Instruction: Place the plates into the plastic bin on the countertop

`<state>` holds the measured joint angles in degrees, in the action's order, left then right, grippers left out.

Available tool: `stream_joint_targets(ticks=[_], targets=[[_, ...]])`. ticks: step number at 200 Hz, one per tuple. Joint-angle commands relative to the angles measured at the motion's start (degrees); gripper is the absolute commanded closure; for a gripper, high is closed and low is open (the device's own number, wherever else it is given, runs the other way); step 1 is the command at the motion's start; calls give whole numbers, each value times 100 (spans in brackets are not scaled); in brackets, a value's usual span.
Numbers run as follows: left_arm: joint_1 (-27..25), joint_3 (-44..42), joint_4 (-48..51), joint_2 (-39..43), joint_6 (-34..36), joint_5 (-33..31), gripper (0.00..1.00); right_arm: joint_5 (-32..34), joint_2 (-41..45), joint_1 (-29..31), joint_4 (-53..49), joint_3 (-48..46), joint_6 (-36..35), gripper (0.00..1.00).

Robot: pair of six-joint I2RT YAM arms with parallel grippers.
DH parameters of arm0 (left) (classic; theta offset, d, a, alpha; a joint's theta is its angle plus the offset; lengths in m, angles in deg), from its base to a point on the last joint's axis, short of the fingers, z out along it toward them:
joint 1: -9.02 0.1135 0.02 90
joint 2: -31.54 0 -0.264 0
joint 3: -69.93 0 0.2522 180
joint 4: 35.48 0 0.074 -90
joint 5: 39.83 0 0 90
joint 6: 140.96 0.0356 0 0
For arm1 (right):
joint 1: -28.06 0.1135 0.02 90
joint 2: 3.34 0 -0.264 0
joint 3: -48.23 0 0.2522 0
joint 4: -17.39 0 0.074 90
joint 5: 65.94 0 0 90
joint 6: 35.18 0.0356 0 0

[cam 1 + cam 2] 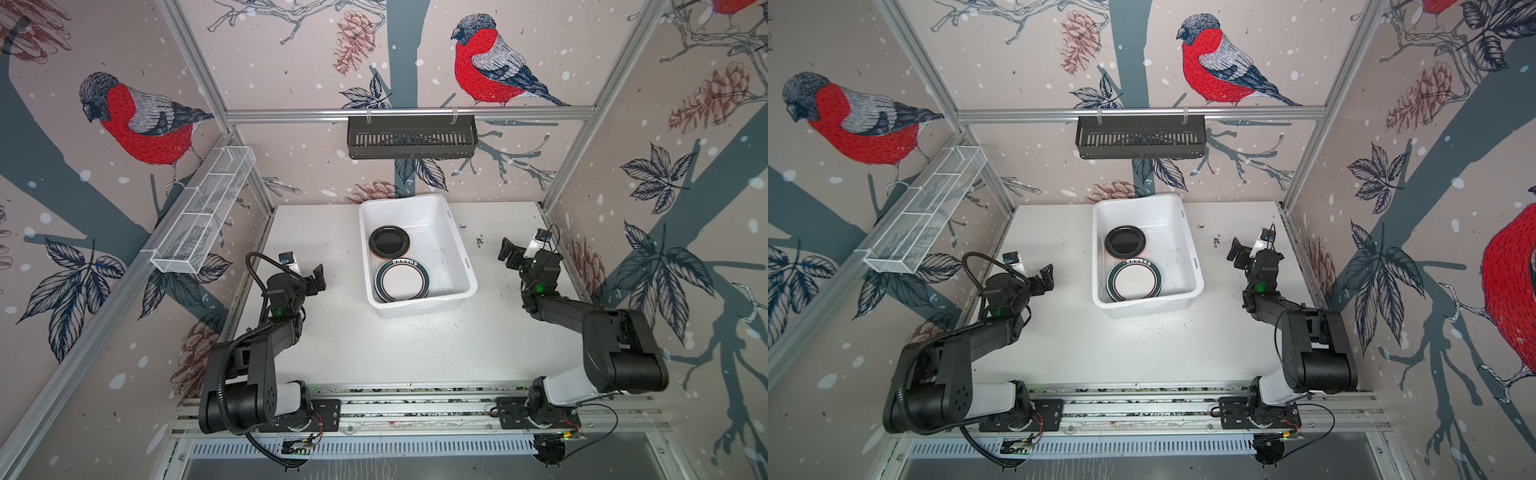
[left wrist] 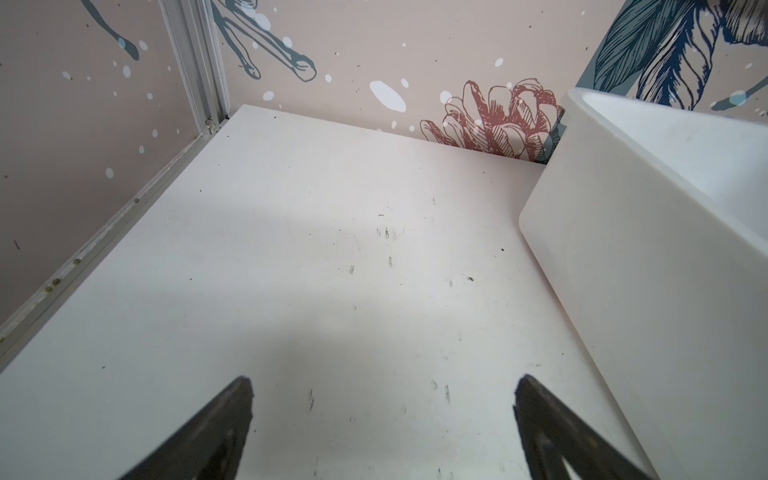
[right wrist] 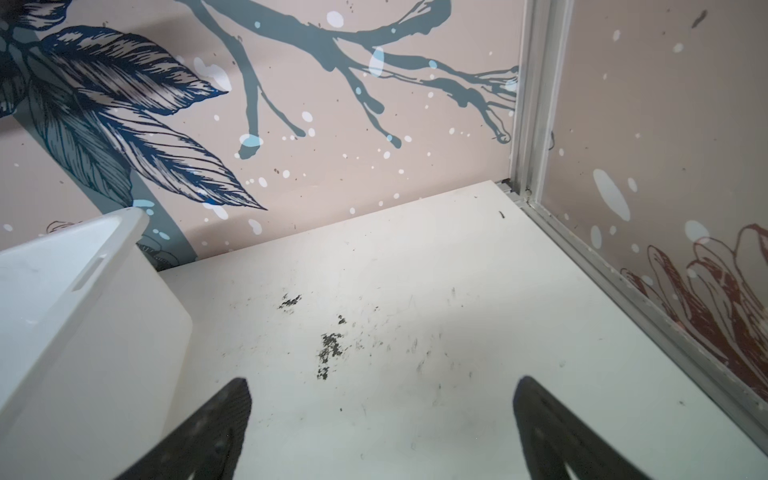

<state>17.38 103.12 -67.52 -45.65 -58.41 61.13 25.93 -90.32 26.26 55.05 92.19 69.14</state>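
Note:
The plastic bin (image 1: 436,257) (image 1: 1171,257) stands at the back middle of the countertop (image 1: 415,353). Inside it lie a black plate (image 1: 389,241) (image 1: 1124,241) and, nearer the front, a stack topped by a white plate with a dark green rim (image 1: 402,280) (image 1: 1136,281). An orange edge peeks from under the black one. My left gripper (image 1: 318,279) (image 2: 382,395) hangs open and empty left of the bin. To the bin's right, my right gripper (image 1: 508,251) (image 3: 381,395) is open and empty too. Each wrist view catches the bin's outer wall (image 2: 644,270) (image 3: 83,332).
A black slotted rack (image 1: 411,137) hangs on the back rail. A white wire-mesh basket (image 1: 203,212) is fixed to the left wall. Dark specks (image 3: 330,349) mark the counter near my right gripper. Aluminium rails (image 1: 415,411) carry both arm bases at the front.

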Motion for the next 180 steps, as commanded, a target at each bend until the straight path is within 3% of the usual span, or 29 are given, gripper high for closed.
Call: stream_joint_targets(ticks=[1,47,73,99,130,152,180], targets=[[8,-372,-1430,26,95,-47,3,55,-126,-121,1217,-312,-105,1],[8,-916,-2316,46,162,-34,3,14,-370,-230,2026,-812,27,1],[8,-1036,-2674,-127,119,-44,3,-163,119,-266,1975,-1024,121,0],[12,-1148,-3333,-518,142,-43,3,-202,848,-329,1232,-1024,-14,1],[69,-1348,-3993,-817,125,71,2,125,1481,-364,1002,-1484,-167,1],[69,-1574,-4677,-1066,137,146,3,250,1491,-416,979,-1816,-242,1],[90,-1821,-5754,-1639,114,272,1,262,1155,-431,1844,-2179,-229,1]])
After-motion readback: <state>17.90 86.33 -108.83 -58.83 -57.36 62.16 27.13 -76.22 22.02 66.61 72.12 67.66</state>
